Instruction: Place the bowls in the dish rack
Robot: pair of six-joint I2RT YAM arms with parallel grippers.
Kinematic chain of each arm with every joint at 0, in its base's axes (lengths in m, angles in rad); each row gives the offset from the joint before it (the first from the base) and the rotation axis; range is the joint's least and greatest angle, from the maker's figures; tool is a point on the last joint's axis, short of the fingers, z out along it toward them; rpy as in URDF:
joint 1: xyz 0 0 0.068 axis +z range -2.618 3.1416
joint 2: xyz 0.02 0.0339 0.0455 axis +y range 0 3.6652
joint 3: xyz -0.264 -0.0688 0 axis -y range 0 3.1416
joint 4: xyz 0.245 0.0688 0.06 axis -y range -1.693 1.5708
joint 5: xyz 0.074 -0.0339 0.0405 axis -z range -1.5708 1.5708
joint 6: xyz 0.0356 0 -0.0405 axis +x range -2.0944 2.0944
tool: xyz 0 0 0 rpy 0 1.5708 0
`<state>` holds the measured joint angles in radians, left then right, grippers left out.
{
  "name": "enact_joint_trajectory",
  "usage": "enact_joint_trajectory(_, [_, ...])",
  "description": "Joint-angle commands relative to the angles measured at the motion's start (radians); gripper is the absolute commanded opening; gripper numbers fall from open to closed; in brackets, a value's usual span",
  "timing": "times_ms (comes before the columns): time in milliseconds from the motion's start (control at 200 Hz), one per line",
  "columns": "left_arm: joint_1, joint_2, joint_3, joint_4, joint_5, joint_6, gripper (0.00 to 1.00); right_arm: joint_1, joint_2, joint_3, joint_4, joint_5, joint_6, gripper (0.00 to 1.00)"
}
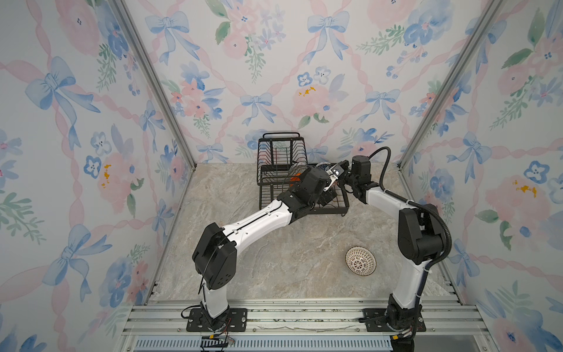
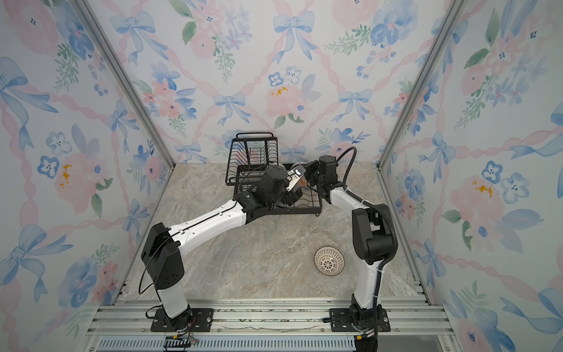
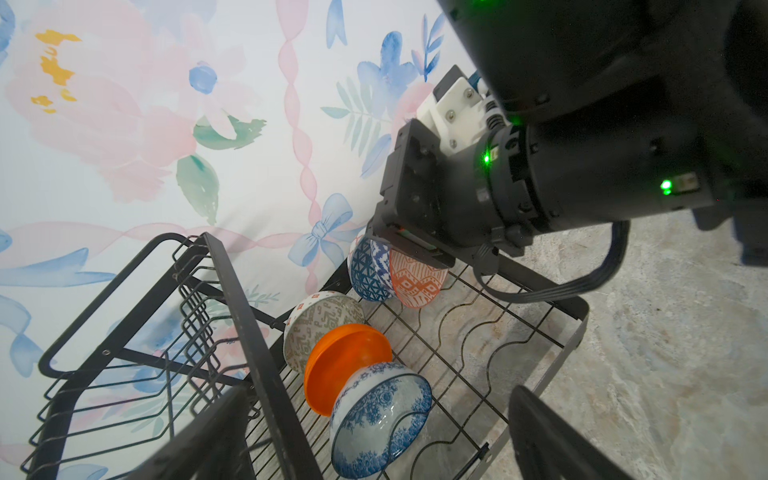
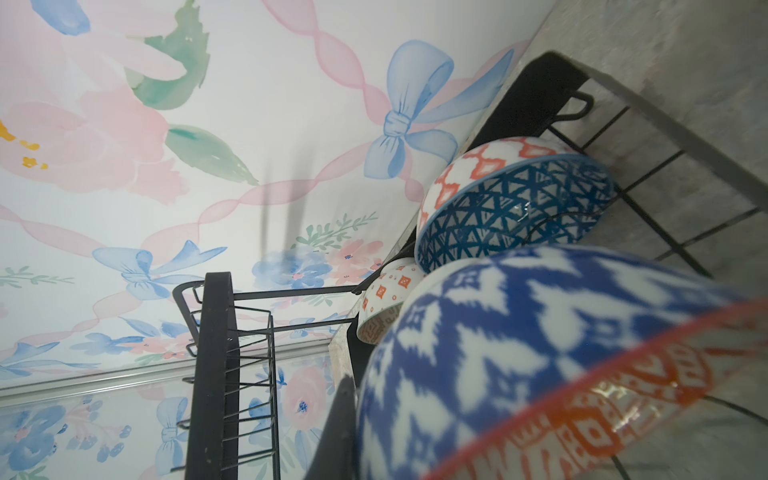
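left end effector (image 3: 380,395) spread | right end effector (image 3: 417,251) pinching orange-red bowl (image 3: 415,284)

Marble tabletop (image 1: 274,259), dish rack (image 1: 332,209), lattice bowl (image 1: 360,261)

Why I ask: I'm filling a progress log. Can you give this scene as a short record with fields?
dish rack, lower tray: blue triangle bowl, orange-red patterned bowl, pale green bowl, plain orange bowl, blue-floral bowl
upper basket: no bowl visible
table: white lattice bowl
left gripper: jaws open, empty, above blue-floral bowl
right gripper: jaws shut on orange-red patterned bowl's rim
left to load: white lattice bowl
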<state>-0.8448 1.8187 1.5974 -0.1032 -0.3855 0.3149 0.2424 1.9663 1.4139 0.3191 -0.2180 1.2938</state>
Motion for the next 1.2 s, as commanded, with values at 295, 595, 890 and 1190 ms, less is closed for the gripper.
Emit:
enact_joint_trajectory(295, [-0.009,0.008,-0.006,-0.005,-0.042,0.035,0.98,-0.004,0.097,0.025,0.231,-0.015,-0.01,0.0])
enact_joint_trajectory(595, [-0.009,0.01,-0.021,-0.005,-0.045,0.028,0.98,0.018,0.15,0.043,0.266,-0.004,0.001,0.0])
enact_joint_trajectory(890, [0.001,0.004,-0.038,-0.006,-0.047,0.0,0.98,0.026,0.196,0.063,0.281,-0.001,0.033,0.0])
enact_joint_trajectory(1190, [0.002,0.0,-0.035,-0.02,-0.058,0.004,0.98,0.04,0.23,0.093,0.286,0.004,0.035,0.0])
